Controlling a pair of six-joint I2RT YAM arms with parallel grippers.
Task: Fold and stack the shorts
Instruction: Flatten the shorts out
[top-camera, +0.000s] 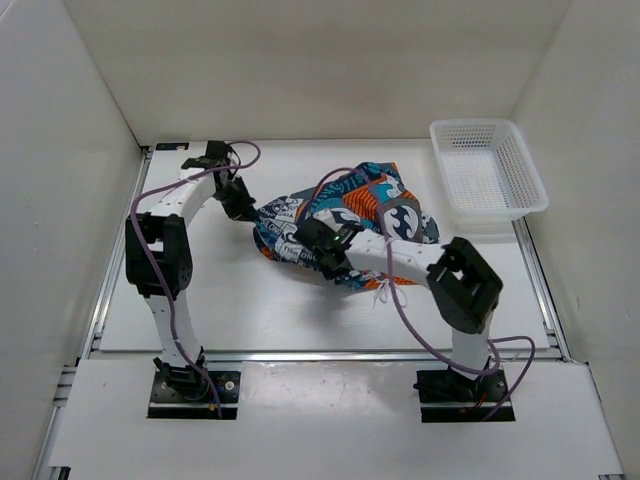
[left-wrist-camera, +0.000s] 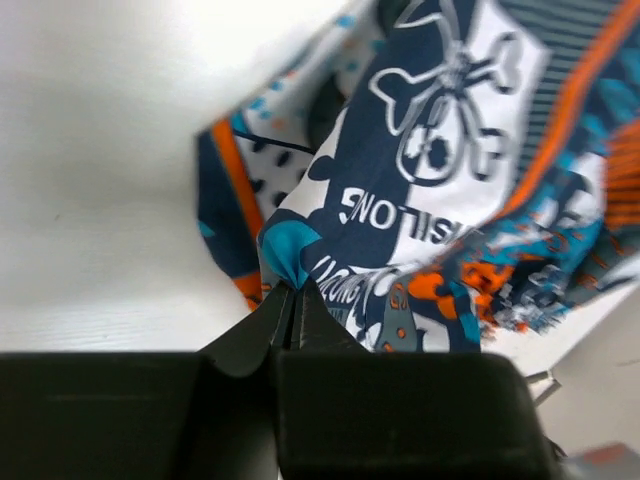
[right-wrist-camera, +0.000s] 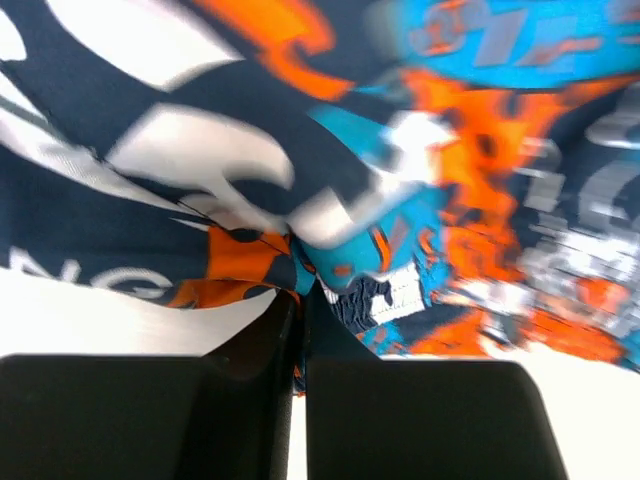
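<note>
White tabletop (top-camera: 300, 310) in a white-walled enclosure carries the shorts (top-camera: 345, 220), bunched in a loose heap left of the mesh basket (top-camera: 487, 170) and apart from it. Left gripper (left-wrist-camera: 293, 298): jaws pinched together on a teal edge of the fabric, on the heap's side farthest from the basket. Right gripper (right-wrist-camera: 300, 300): jaws together, apparently clamping a fold at the heap's front edge; this wrist view is blurred. Judged progress: early. No flat layer or clean fold is visible. Spreading, folding and stacking remain.
</note>
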